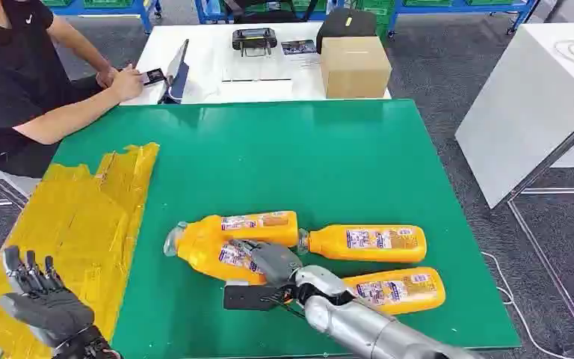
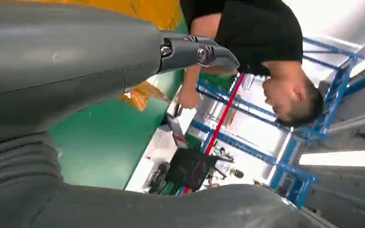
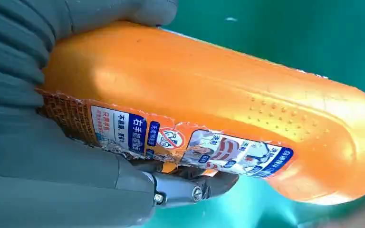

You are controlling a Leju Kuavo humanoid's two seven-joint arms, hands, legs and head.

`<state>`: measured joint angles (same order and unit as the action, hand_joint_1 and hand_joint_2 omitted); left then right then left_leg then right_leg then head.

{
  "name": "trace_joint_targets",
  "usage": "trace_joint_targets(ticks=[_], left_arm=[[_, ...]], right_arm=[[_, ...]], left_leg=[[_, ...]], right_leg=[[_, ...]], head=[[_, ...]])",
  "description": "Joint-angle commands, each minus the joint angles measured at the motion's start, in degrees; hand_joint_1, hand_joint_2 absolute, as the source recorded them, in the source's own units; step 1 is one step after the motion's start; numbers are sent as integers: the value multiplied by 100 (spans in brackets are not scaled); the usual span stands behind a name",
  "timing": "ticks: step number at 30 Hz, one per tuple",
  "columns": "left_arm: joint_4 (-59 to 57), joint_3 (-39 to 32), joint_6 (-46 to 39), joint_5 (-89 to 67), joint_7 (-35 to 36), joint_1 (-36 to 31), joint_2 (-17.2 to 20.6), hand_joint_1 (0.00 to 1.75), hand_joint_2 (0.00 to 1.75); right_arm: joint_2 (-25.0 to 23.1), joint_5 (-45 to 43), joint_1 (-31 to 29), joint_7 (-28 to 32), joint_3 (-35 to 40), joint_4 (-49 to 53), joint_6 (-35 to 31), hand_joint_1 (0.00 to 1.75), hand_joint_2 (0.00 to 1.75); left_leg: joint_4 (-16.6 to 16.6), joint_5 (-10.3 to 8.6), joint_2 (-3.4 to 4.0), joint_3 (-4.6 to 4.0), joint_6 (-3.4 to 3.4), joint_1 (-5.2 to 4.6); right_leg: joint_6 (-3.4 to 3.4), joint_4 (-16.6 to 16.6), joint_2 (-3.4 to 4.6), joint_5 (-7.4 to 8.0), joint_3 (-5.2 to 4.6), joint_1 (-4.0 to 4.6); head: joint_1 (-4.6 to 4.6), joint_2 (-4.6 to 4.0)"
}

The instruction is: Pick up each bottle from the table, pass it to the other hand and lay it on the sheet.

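Note:
Several orange bottles with blue and white labels lie on their sides on the green table point(image 1: 306, 157), near its front edge. My right hand point(image 1: 265, 262) grips the leftmost bottle point(image 1: 209, 254), which lies against a second bottle point(image 1: 258, 224) behind it. In the right wrist view the thumb and fingers point(image 3: 190, 187) wrap that bottle point(image 3: 218, 95) around its labelled body. Two more bottles point(image 1: 366, 243) point(image 1: 396, 290) lie to the right. The crinkled yellow sheet point(image 1: 90, 217) covers the table's left side. My left hand point(image 1: 45, 303) point(image 2: 76, 61) hovers over the sheet's near corner, fingers spread and holding nothing.
A person point(image 1: 22, 75) in black sits at the far left, hands on a white table point(image 1: 217, 82) behind the green one. That table carries a cardboard box point(image 1: 355, 67), a tablet point(image 1: 176, 71) and a black controller point(image 1: 254, 37). Another white table point(image 1: 538, 97) stands at the right.

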<state>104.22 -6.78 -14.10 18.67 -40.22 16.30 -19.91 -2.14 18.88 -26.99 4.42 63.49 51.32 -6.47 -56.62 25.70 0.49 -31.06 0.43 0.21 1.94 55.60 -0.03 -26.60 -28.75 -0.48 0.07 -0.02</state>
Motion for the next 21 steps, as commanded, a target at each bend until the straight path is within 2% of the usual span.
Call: trace_joint_targets(ticks=[1, 2, 3, 4, 6, 11, 13, 15, 16, 17, 18, 19, 21], left_arm=[[43, -269, 214, 68, 22, 58, -9, 0, 0], [-27, -204, 335, 75, 22, 63, -9, 0, 0], [-27, -204, 335, 75, 22, 63, -9, 0, 175], [-217, -84, 752, -7, 22, 73, -9, 0, 175], [-381, -48, 994, 38, 22, 42, -9, 0, 175], [-396, -24, 945, -19, 22, 43, -9, 0, 175], [-721, 119, 1366, 70, 22, 73, -9, 0, 175], [-1216, 288, 2676, 115, 352, 48, 16, 0, 175], [-1301, 285, 2806, 107, 404, 51, -9, 0, 175], [-1393, 348, 3324, 118, 500, 65, -9, 0, 175], [-1420, 380, 3407, 129, 497, 82, -9, 0, 175], [-1439, 409, 3837, 189, 531, 105, -7, 0, 175], [-1428, 446, 4005, 149, 530, 142, 8, 0, 175]], right_arm=[[-39, -249, 1483, 384, -1336, 2000, -484, 175, 175], [-55, -210, 1786, 557, -1495, 2533, -579, 175, 175], [-55, -210, 1786, 557, -1495, 2533, -579, 175, 175], [-84, -122, 2008, 660, -1619, 2878, -615, 175, 175], [-111, -56, 2138, 724, -1731, 3053, -618, 175, 175], [-144, -48, 2171, 820, -1793, 3078, -620, 175, 175], [-239, 22, 2235, 949, -1932, 3032, -568, 175, 175], [-264, 125, 2284, 1033, -2006, 3062, -564, 175, 175], [-271, 142, 2298, 1047, -2034, 3073, -558, 175, 175], [-280, 197, 2268, 1043, -2024, 3029, -469, 175, 175], [-299, 201, 2252, 1048, -2033, 2994, -450, 175, 175], [-324, 217, 2202, 1060, -2018, 2914, -350, 175, 175], [-344, 241, 2157, 1080, -1989, 2846, -291, 175, 175]], left_leg=[[1, -2, -13, -28, -11, 19], [-2, -4, -25, -27, -10, 10], [-3, 1, -37, -41, -13, 21], [-7, -1, -37, -39, -10, 12], [-4, -6, -48, -66, -7, 3], [-2, -9, -46, -83, -5, 3], [0, -10, -43, -89, -6, 5], [10, -14, -52, -82, -5, 1], [9, -14, -54, -83, -5, -2], [7, -13, -49, -84, -5, -5], [8, -11, -52, -80, -6, 7], [4, -10, -41, -85, -5, -3], [5, -7, -31, -81, -6, -4]], right_leg=[[-11, -15, -11, 1, -12, 19], [-7, -4, -23, -6, -12, 9], [-12, -12, -32, -9, -18, 20], [-5, -3, -28, -11, -15, 11], [-2, 1, -30, -7, -39, 3], [-1, -3, -26, -3, -59, 1], [-2, -7, -24, 0, -64, 3], [-2, -15, -33, 0, -57, -2], [-1, -11, -34, -2, -61, -7], [-1, -9, -31, -2, -63, -14], [-5, -22, -31, 1, -53, -1], [-2, -11, -23, 0, -63, -10], [-3, -12, -12, 0, -62, -10]], head=[[6, 0], [4, 0], [-2, 0], [6, 0], [2, 0], [2, 0], [2, 0], [4, 0], [2, 0], [2, 0], [2, 0], [4, 0], [0, 0]])
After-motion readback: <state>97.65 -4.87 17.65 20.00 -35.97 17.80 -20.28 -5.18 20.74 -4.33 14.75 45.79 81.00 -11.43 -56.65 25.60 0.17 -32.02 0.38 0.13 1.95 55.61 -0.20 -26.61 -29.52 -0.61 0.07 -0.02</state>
